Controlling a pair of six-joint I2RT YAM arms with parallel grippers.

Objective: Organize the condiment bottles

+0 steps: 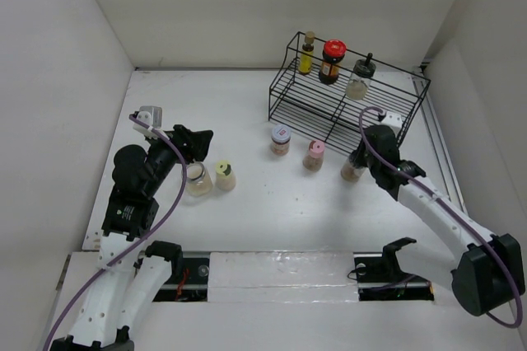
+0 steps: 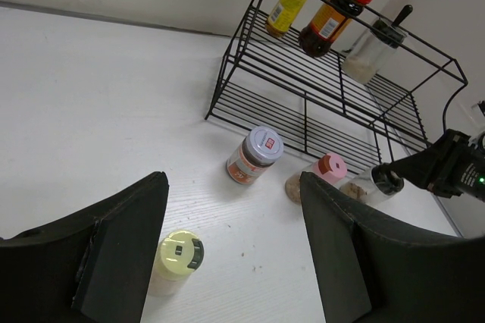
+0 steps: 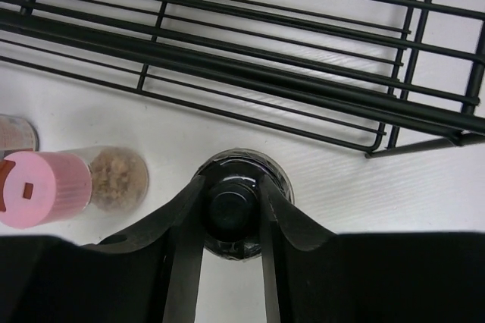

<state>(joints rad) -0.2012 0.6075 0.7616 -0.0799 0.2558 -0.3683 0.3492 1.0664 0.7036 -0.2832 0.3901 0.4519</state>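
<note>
The white worktop [image 1: 247, 203] carries the black wire rack [image 1: 306, 109] at its far right side. On the top shelf of the rack I see three bottles in a row: a yellow bottle [image 1: 307, 54], a red-capped jar [image 1: 331, 61] and a clear bottle with a black top [image 1: 360, 79].

My right end effector [image 3: 232, 186] is in front of the rack. It is clenched on the black-capped bottle [image 3: 232, 213], which stands upright on the worktop. One finger lies against each side of its round cap. Just beside it on the left stands the pink-capped bottle [image 3: 42, 186], apart from the fingers.

My left end effector [image 1: 202, 143] hangs over the left part of the worktop. It is released, with nothing between the fingers. Under it, a little nearer to me, stand the pale-yellow-capped bottle [image 1: 225, 174] and a clear jar [image 1: 198, 178], close together. The bluish-white-capped bottle [image 1: 281, 138] stands between the two arms, near the front of the rack.
</note>
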